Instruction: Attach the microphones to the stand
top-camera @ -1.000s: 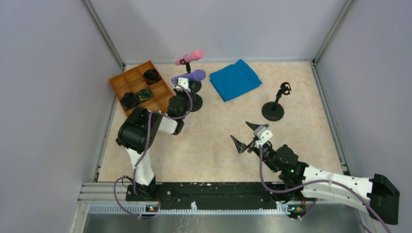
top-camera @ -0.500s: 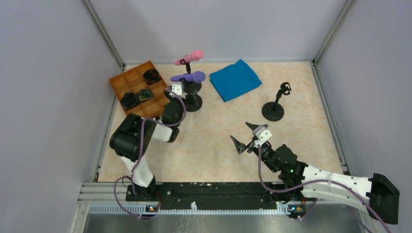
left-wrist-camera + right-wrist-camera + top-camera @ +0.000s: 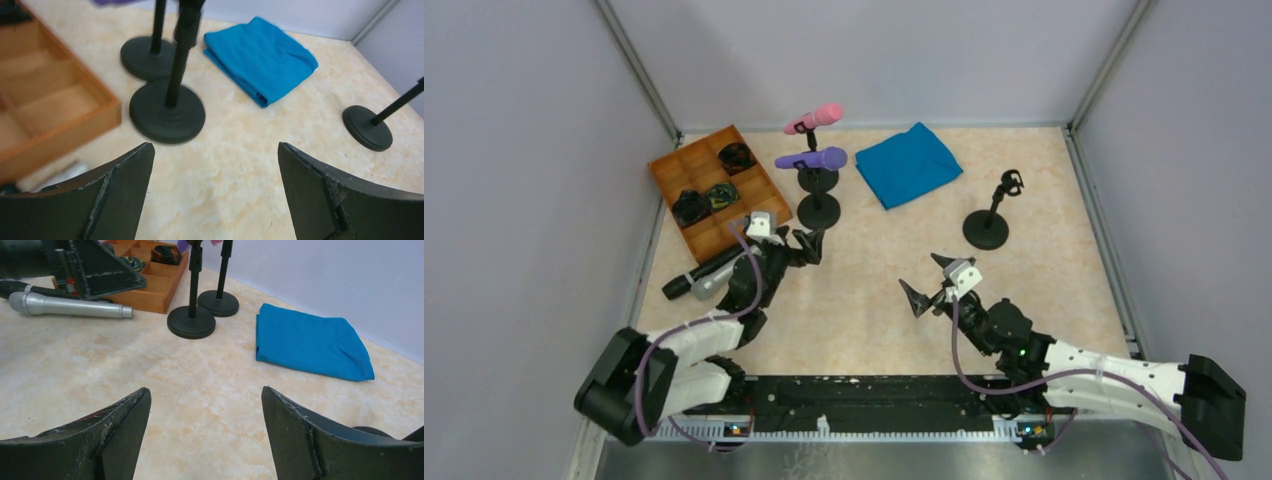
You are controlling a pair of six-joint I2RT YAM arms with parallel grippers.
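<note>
**Two microphones on stands, both grippers open**

From above, the pink microphone [image 3: 816, 118] and the purple microphone [image 3: 812, 159] each sat on a stand at the far side of the table [image 3: 874, 320]. The silver microphone [image 3: 712, 285] lay near the orange tray [image 3: 686, 165], partly under the left arm. The left gripper [image 3: 809, 245] and the right gripper [image 3: 927, 280] both had their fingers spread, holding nothing.

The left wrist camera showed wide fingers [image 3: 117, 192], two stand bases ahead and the blue cloth [image 3: 260, 57].

The right wrist camera showed spread fingers [image 3: 295, 432] and the silver microphone [image 3: 70, 306] flat on the table.
</note>
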